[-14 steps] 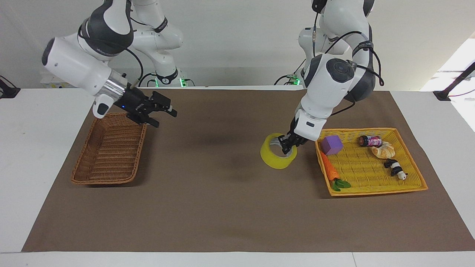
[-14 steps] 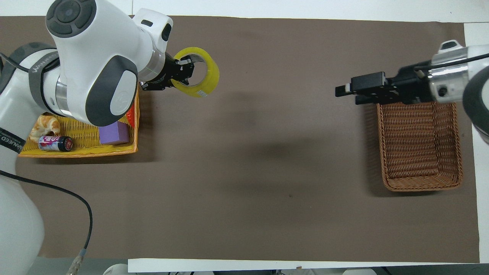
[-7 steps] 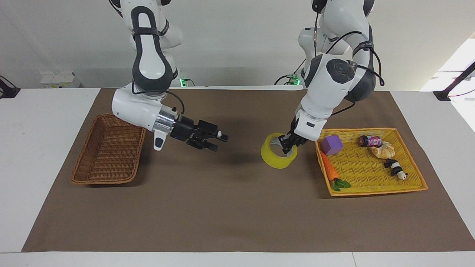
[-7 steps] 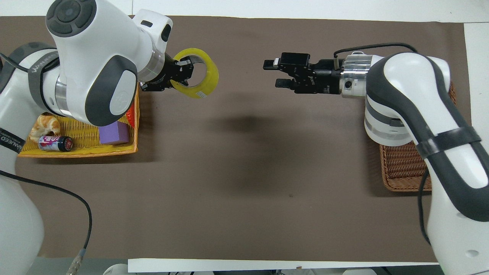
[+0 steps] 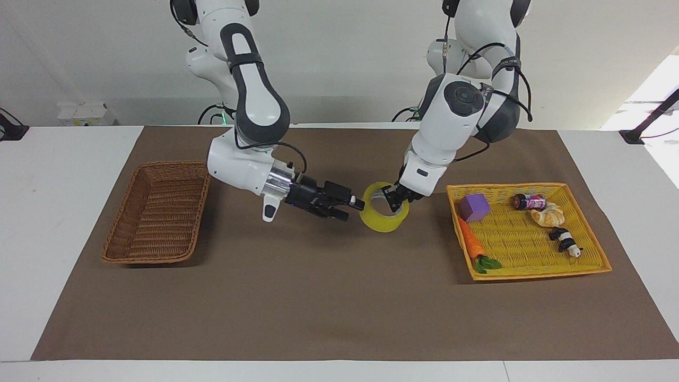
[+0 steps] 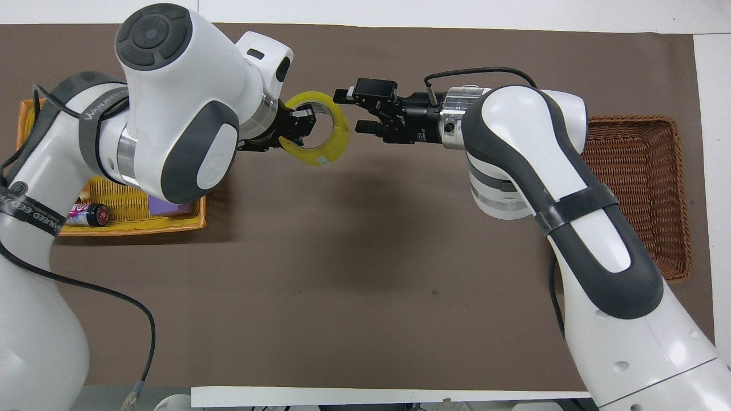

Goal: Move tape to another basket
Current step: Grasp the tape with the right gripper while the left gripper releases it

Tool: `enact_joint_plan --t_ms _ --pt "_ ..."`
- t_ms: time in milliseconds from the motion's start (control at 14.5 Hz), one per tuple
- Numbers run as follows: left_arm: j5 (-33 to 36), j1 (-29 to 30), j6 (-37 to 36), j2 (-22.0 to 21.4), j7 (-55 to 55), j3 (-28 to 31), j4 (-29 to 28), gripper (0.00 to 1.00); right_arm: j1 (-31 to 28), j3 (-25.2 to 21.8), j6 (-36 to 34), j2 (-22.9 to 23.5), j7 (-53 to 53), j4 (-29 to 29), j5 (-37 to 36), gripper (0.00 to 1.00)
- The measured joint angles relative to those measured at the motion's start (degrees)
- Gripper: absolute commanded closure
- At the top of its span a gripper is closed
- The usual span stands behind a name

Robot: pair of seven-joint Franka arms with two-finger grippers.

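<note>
The tape (image 5: 383, 223), a yellow ring, hangs tilted above the brown mat between the basket and the yellow tray. My left gripper (image 5: 393, 200) is shut on its rim, one finger inside the ring; the overhead view shows the same grip (image 6: 302, 123) on the tape (image 6: 334, 141). My right gripper (image 5: 354, 209) is open and level, its fingertips right at the tape's rim on the basket's side, as the overhead view (image 6: 349, 109) also shows. I cannot tell whether they touch it. The brown wicker basket (image 5: 154, 212) stands empty at the right arm's end of the table (image 6: 645, 171).
The flat yellow tray (image 5: 536, 274) at the left arm's end holds a purple block (image 5: 473, 206), a toy carrot (image 5: 472, 244), a small can (image 5: 529, 201), a croissant (image 5: 549, 215) and a panda toy (image 5: 566, 241). A brown mat (image 5: 339, 297) covers the table.
My right arm has swung from over the basket across the mat up to the tape. My left gripper has carried the tape a little toward the basket's end.
</note>
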Motion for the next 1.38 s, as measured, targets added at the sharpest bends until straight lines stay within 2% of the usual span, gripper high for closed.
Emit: enact_joint_plan --t_ms 345,621,690,828,966,1034,1103,1172,1241,1379 --pt "0.0 -0.9 -0.8 -0.2 -0.2 0.0 0.0 1.00 0.4 0.0 0.0 0.9 0.3 0.0 1.6 0.00" --pt "0.0 -1.0 -0.9 -0.2 -0.2 0.0 -0.1 1.00 -0.8 -0.1 -4.2 0.9 0.4 -0.1 1.6 0.00" --pt "0.0 -1.0 -0.9 -0.2 -0.2 0.0 -0.1 1.00 -1.4 -0.1 -5.9 0.9 0.3 -0.2 1.6 0.04" --pt "0.0 -1.0 -0.9 -0.2 -0.2 0.0 -0.1 1.00 -2.4 -0.2 -7.8 0.9 -1.3 -1.0 1.6 0.16" --pt "0.0 -1.0 -0.9 -0.2 -0.2 0.0 -0.1 1.00 -2.5 -0.2 -8.1 0.8 -2.8 -1.8 1.6 0.37" --pt "0.0 -1.0 -1.1 -0.2 -0.2 0.0 -0.1 1.00 -2.5 -0.2 -8.3 0.8 -3.1 -2.0 1.7 0.51" --pt "0.0 -1.0 -1.2 -0.2 -0.2 0.0 -0.3 1.00 -2.5 -0.2 -8.6 0.6 -3.1 -2.1 1.6 0.77" --pt "0.0 -1.0 -1.2 -0.3 -0.2 0.0 -0.3 1.00 -2.5 -0.2 -8.9 0.5 -3.1 -2.2 1.6 0.92" --pt "-0.3 -1.0 -1.6 -0.3 -0.2 0.0 -0.3 1.00 -2.7 -0.3 -9.6 0.4 -3.7 -2.2 1.6 1.00" --pt "-0.9 -1.1 -1.6 -0.6 -0.2 0.0 -0.3 1.00 -3.5 -0.3 -11.7 0.4 -4.2 -2.3 1.6 1.00"
